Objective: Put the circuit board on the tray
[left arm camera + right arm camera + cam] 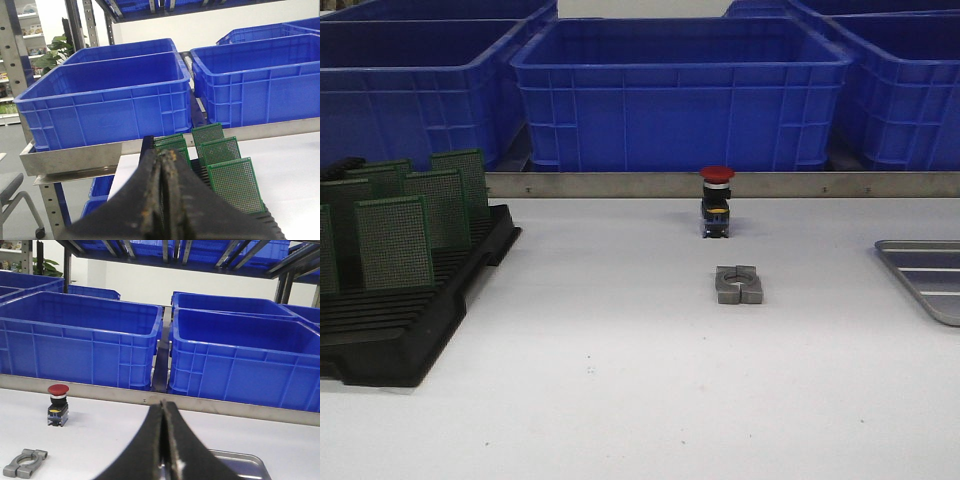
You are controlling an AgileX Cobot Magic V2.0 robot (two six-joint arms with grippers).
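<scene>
Green circuit boards point(392, 243) upright in black rack point(410, 330), far left; tray point(932, 277) far right, bare. Left gripper point(162, 200) and right gripper point(164, 445) both clenched, empty. Probably light, stiff, fragile; best pinched at top edge.

Surface point(620, 400): white and matte, stretching out ahead of me.
Back edge: a steel rail point(620, 184) runs along the far side of the surface.
Behind the rail: big blue crates point(680, 95) sit side by side.
Overhead: a metal shelf frame point(200, 252) carrying more blue crates.
Wall point(140, 282): plain white.
Far corner: a leafy plant point(52, 52) beside grey racking point(12, 65).
</scene>
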